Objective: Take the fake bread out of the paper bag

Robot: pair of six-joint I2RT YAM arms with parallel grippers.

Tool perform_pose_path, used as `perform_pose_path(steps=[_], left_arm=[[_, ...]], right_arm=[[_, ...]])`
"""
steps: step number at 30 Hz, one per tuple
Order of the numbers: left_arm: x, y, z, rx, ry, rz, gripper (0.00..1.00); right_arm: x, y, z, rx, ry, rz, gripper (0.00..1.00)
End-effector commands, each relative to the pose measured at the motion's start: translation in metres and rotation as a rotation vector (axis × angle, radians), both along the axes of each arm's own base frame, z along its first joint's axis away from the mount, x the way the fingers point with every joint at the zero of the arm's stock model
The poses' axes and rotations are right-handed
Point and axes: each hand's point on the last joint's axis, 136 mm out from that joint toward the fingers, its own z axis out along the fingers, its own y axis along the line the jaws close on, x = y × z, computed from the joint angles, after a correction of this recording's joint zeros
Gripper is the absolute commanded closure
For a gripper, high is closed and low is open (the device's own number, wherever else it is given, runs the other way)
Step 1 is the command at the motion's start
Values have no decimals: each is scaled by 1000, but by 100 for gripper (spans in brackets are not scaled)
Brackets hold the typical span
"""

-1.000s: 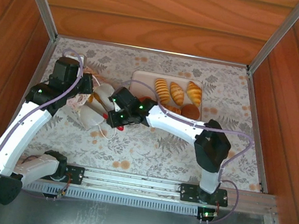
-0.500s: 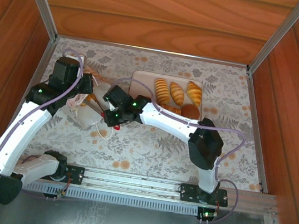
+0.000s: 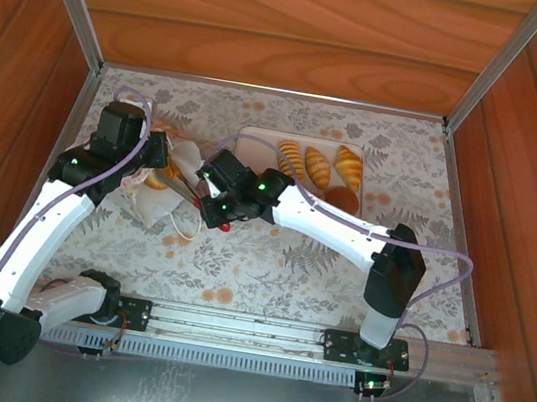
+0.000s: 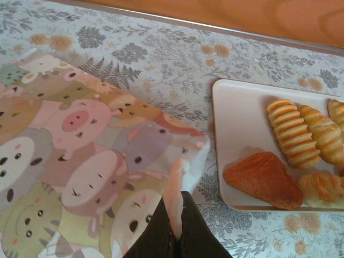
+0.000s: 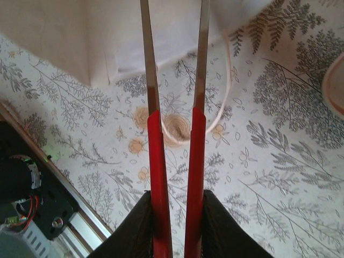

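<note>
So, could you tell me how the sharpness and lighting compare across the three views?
Top external: even, soft light, the tablecloth sharp, only faint shadows under the arms. Left wrist: hazy and warm, the paper bag print soft, the left pincer blurred close to the lens, the tray readable. Right wrist: the bag's white paper is washed out at the top, while the tablecloth is crisp.
</note>
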Motion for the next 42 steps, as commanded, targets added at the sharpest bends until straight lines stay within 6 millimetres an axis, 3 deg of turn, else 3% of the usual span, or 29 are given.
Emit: perform_pose_path(steps=[1,5,8,9,15,27,42], left_arm=[[2,2,6,11,-11,5,100],[3,2,6,12,-9,6,100],[4,-1,4,7,-3,-2,100],[4,-1,4,5,-2,-6,100],[5,-5,7,-9,-2,-20,100],[15,-4,6,-16,14,17,100],[31,6,0,10,34,111,100]], right_arm=[[-15,-9,15,13,12,46,88],[-27,-30,4,-48,49,59,88],[-31,-35,6,-24,45,60,88],[-34,-36,18,14,35,67,88],[-36,-40,38,72,8,70,88],[-44,-68,46,88,13,21,88],[-47,-128,64,106,-43,-140,88]])
